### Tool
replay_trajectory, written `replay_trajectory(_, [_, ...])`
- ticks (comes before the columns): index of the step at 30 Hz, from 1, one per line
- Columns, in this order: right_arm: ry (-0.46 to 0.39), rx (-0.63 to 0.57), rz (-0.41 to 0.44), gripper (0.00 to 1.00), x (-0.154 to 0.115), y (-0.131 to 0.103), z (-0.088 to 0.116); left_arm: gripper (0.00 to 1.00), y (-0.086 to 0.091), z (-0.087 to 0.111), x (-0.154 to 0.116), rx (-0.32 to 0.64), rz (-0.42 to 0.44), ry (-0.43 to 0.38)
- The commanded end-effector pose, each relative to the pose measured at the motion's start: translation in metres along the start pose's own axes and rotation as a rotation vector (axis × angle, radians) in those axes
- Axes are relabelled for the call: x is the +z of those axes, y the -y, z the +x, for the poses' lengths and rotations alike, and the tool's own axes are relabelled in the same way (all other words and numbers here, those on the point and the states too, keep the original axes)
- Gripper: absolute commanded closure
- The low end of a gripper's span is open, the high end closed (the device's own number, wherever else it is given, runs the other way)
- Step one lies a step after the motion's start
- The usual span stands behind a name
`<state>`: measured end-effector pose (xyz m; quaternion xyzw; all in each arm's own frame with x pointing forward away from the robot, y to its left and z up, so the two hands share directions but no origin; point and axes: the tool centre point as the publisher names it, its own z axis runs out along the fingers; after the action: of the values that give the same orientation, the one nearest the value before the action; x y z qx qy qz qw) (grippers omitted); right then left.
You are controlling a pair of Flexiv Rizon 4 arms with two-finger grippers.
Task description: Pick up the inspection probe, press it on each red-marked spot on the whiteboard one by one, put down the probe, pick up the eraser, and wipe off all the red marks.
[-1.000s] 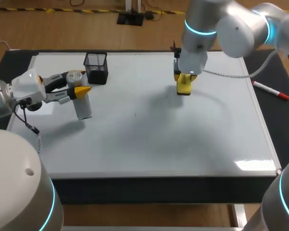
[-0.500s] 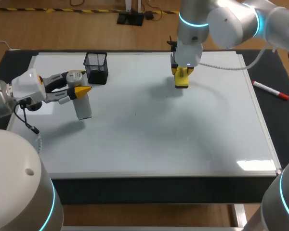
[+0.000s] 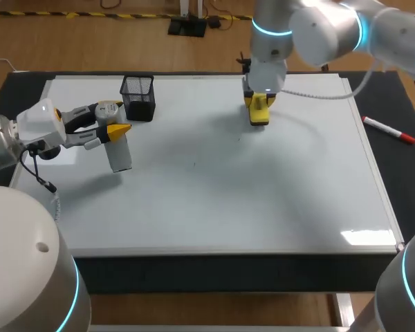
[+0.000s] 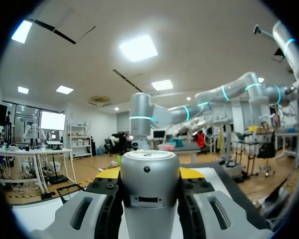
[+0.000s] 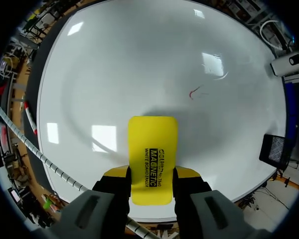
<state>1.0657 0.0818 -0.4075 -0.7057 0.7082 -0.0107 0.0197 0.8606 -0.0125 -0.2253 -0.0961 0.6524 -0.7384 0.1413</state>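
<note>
Head view and wrist views together are used for the count: one whiteboard point(image 3: 263, 200), one probe point(image 3: 120, 153), one eraser point(image 3: 259, 112), one black mesh pen holder point(image 3: 138, 97) and one marker pen point(image 3: 389, 129) are seen. A single faint red mark point(image 5: 193, 93) is made out (only in the right wrist view). It lies on the whiteboard ahead of the right fingers and off toward the pen holder's side.

The probe is seen as a plain silver-grey cylinder with a round flat cap. It is clamped from both sides between the fingers of the left gripper point(image 3: 111, 131), with its body hanging below them over the board just beside the pen holder. The eraser is seen as a bright yellow slab with black print on its face. It is gripped at its near end between the yellow tips of the right gripper point(image 5: 152, 173), and its rounded far end juts out ahead of them over the board.

Against the picture of a second ago, the right gripper and eraser are found shifted toward the board's far edge and a little toward the left arm's side. The left gripper and probe are found where they were.
</note>
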Motion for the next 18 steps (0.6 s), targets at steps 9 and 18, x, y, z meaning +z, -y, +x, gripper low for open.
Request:
replay_trajectory(9, [-0.016,-0.002,-0.032,1.0,0.013,0.013,-0.004,1.0,0.001,0.001,0.0,0.001,-0.001,0.001])
replay_trajectory(18, [-0.022,0.003,-0.04,1.0,0.019,0.014,-0.003,1.0,0.001,0.001,0.0,0.001,-0.001,0.001])
